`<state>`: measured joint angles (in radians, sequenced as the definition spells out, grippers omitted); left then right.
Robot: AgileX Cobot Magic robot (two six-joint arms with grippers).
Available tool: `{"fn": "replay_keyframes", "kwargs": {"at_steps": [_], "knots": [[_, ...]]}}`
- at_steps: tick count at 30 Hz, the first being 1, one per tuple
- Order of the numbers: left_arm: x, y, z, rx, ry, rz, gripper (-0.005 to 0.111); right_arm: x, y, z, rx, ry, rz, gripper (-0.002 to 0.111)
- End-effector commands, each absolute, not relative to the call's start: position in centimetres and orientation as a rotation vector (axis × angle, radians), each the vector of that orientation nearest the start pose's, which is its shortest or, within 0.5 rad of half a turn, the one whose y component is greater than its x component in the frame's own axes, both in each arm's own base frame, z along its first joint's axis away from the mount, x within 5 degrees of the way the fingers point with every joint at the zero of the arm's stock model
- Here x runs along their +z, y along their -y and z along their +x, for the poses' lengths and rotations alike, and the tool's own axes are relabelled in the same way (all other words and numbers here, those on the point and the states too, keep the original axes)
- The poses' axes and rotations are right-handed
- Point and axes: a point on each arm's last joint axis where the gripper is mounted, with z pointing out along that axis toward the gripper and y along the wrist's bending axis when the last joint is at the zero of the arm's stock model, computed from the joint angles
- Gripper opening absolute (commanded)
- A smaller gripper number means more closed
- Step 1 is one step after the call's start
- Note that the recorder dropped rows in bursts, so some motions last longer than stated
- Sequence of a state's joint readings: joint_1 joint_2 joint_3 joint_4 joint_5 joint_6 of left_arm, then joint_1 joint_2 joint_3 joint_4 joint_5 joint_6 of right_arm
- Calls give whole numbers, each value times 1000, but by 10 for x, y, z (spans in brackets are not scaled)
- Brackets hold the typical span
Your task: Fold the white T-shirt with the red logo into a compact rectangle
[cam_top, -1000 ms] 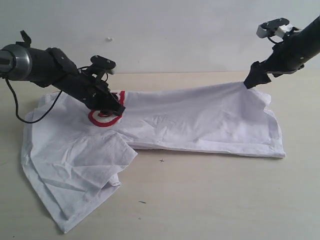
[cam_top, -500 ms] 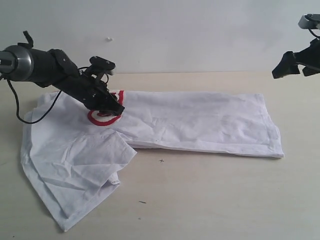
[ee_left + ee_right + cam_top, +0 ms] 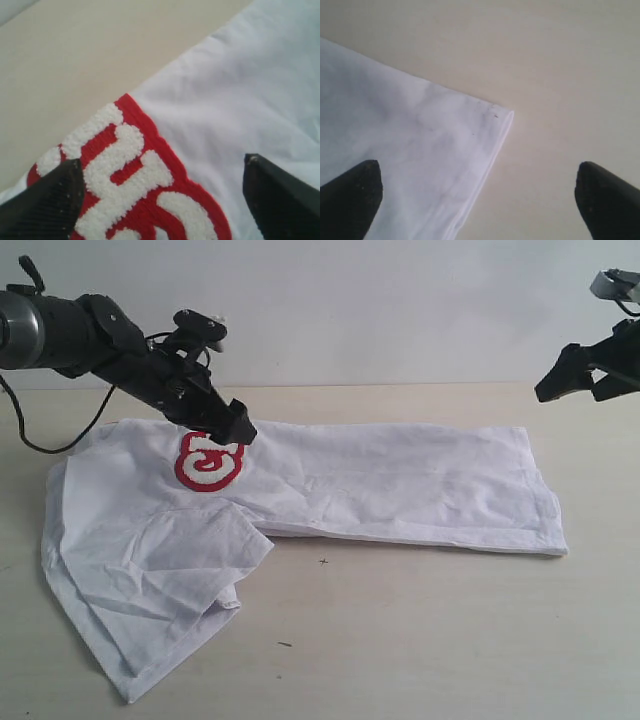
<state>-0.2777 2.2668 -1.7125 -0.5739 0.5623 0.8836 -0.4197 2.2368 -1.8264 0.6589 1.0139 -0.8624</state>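
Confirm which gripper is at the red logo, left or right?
The left gripper: its open jaws sit over the red logo. The right gripper hangs open up by the white T-shirt's opposite hem corner.

My left arm (image 3: 90,335) slants down from the left side, and my left gripper (image 3: 236,426) hangs with its jaws spread wide, gripping nothing. My right arm (image 3: 625,345) is raised at the far right, my right gripper (image 3: 580,380) equally wide and empty.
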Motion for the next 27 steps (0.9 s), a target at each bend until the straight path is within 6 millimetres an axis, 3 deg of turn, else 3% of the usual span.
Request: {"fn": "replay_keyframes", "kwargs": {"at_steps": [1,5,8,12,14,17,18,20,23,25,27], "knots": [[180,149,468,-257,-2262,971,84,218,139,450,546,-2484,-257,100],[198,122,456,-263,-2349,1082,84,234,114,450,676,-2418,-363,100],[209,103,443,-354,-2460,1064,84,235,84,450,745,-2455,-458,100],[232,101,413,-449,-2504,1086,82,226,50,452,684,-2591,-529,100],[242,107,403,-420,-2478,1117,74,228,44,452,688,-2592,-534,100],[255,109,391,-352,-2456,1177,44,235,41,451,692,-2600,-485,99],[264,109,382,-390,-2488,1169,19,245,40,448,685,-2579,-488,88],[268,108,372,-440,-2538,1200,0,254,40,446,681,-2566,-476,69],[260,115,357,-579,-2615,1186,1,267,36,443,694,-2542,-447,29],[249,123,345,-628,-2638,1218,1,271,32,442,699,-2532,-454,16],[235,133,331,-594,-2660,1295,2,272,29,443,717,-2520,-456,11]]}}
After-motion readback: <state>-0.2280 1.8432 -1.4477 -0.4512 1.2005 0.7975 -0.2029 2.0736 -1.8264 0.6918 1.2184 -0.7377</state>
